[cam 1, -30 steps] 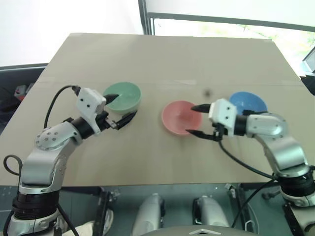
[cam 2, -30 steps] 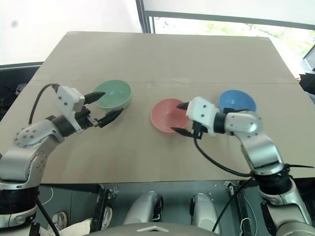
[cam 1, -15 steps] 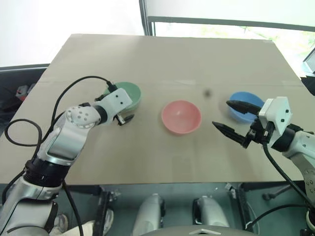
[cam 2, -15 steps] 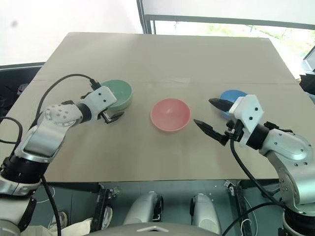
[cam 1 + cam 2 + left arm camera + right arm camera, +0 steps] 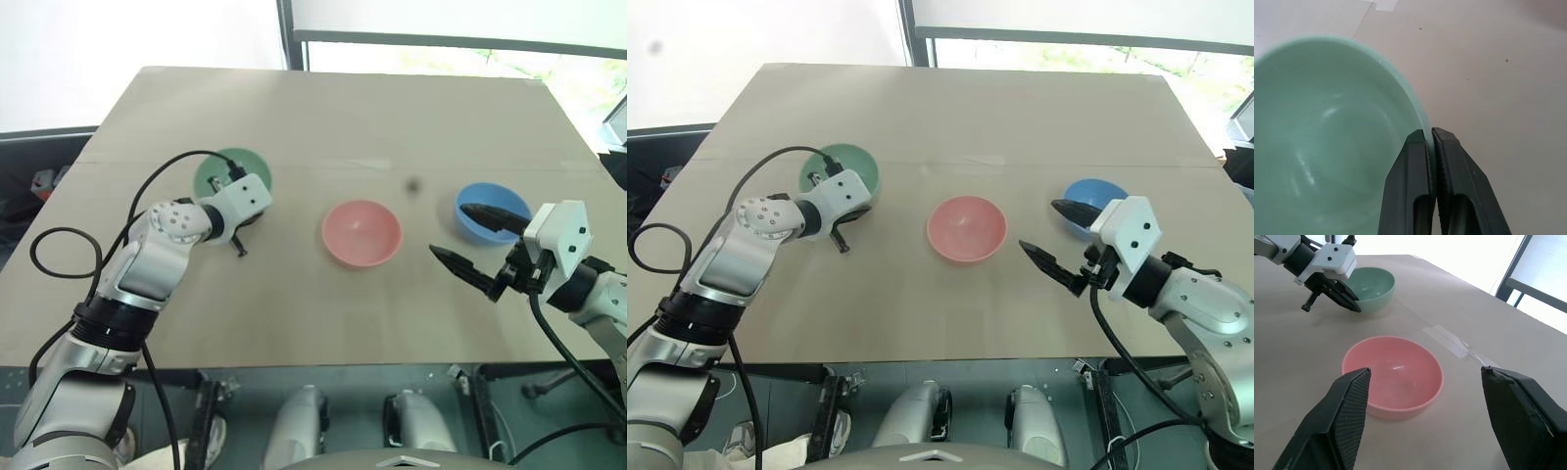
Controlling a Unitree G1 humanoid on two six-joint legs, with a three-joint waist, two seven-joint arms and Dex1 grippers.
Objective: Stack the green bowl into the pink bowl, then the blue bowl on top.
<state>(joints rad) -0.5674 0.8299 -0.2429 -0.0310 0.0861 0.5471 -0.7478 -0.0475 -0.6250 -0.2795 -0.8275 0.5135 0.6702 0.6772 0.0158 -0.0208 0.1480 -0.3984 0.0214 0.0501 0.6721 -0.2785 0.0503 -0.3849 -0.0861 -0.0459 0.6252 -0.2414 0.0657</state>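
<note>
While your left claw (image 5: 1431, 147) pinches the near rim of the small, smooth mint-green plastic bowl (image 5: 223, 169) at the table's (image 5: 323, 117) left, that thin grip may slip on lifting; your right claw (image 5: 478, 242) hangs apart.

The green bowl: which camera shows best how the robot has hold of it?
The left wrist view: the left gripper is shut on the green bowl, one black finger inside the rim and one outside. The eye views show the bowl partly behind that gripper. The right wrist view shows the bowl and gripper from the side, far off.
</note>
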